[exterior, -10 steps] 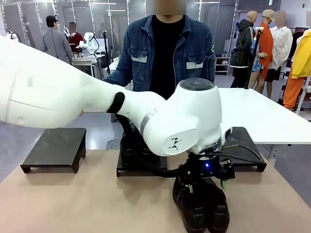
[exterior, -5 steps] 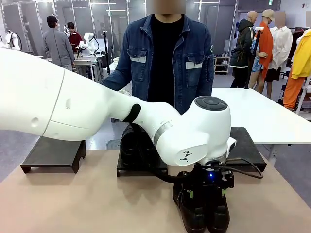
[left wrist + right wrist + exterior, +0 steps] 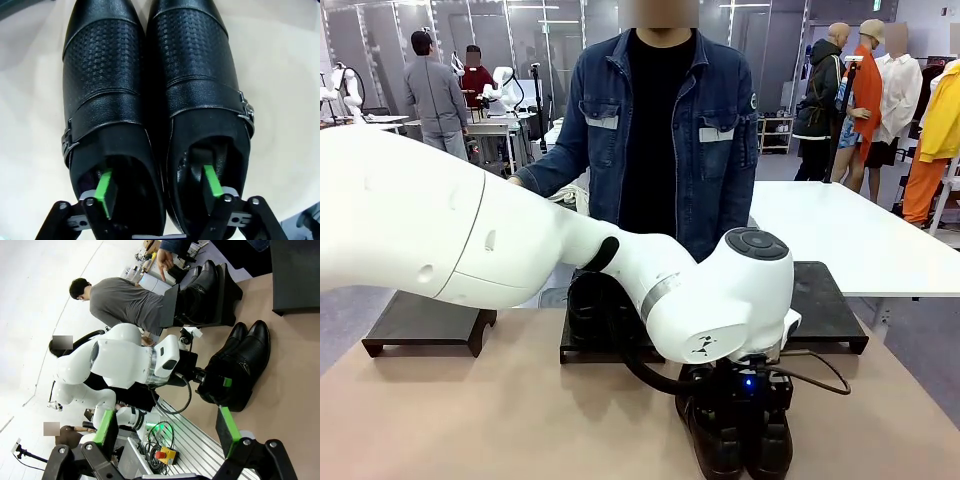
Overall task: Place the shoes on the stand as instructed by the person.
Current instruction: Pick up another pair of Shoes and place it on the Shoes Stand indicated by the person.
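The strapped pair (image 3: 735,445) stands on the table (image 3: 470,420) near the robot's edge, right of centre. Both shoes are upright and touching side by side, toes toward the robot. They are glossy black with a woven-textured toe panel and a buckled strap. The second black pair (image 3: 590,300) sits on the middle stand (image 3: 582,352), partly hidden. The person (image 3: 660,120), in a blue denim jacket, stands just behind it.

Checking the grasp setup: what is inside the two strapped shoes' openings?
One green-padded finger of the left gripper sits inside each strapped shoe, either side of their adjoining walls. The insoles are lost in shadow.
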Tool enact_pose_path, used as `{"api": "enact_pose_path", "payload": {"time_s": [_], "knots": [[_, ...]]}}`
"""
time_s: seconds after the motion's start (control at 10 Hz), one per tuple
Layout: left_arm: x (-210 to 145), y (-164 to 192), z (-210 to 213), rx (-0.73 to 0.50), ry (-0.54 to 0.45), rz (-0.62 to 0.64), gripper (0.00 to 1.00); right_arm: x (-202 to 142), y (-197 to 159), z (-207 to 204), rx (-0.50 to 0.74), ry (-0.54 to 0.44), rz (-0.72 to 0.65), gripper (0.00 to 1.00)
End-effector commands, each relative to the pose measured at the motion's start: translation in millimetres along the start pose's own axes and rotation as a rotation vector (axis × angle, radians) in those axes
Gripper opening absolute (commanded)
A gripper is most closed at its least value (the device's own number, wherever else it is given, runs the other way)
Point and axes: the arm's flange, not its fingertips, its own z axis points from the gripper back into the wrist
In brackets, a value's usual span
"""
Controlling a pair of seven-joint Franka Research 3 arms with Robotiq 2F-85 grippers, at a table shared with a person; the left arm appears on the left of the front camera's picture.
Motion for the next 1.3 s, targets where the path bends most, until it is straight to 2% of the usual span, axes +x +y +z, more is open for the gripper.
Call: {"api": "enact_pose_path", "payload": {"time_s": [0.0, 0.1, 0.3, 0.4, 0.5, 0.8, 1.1, 1.2], "knots": [[-0.1, -6.4, 1.1, 0.010, 0.015, -0.034, 0.21, 0.5, 0.2, 1.0, 0.010, -0.007, 0.019, 1.00], [-1.9, -6.3, 0.4, 0.026, 0.013, -0.030, 0.00, 0.5, 0.2, 1.0, 0.010, -0.007, 0.019, 1.00], [-1.5, -3.5, -1.6, 0.049, 0.011, -0.013, 0.00, 0.5, 0.2, 1.0, 0.010, -0.007, 0.019, 1.00], [-0.9, -3.7, -1.2, 0.050, 0.008, -0.011, 0.05, 0.5, 0.2, 1.0, 0.010, -0.007, 0.019, 1.00], [-1.2, -4.5, -0.5, 0.047, 0.007, -0.012, 0.00, 0.5, 0.2, 1.0, 0.010, -0.007, 0.019, 1.00], [2.2, -4.3, 10.2, 0.047, -0.024, 0.006, 0.00, 0.5, 0.2, 1.0, 0.010, -0.007, 0.019, 1.00], [-4.4, -4.5, 64.3, 0.074, -0.057, 0.007, 0.00, 0.5, 0.2, 1.0, 0.010, -0.007, 0.019, 1.00], [-6.6, 2.4, 100.6, 0.014, -0.069, -0.024, 0.00, 0.5, 0.2, 1.0, 0.010, -0.007, 0.019, 1.00]]}}
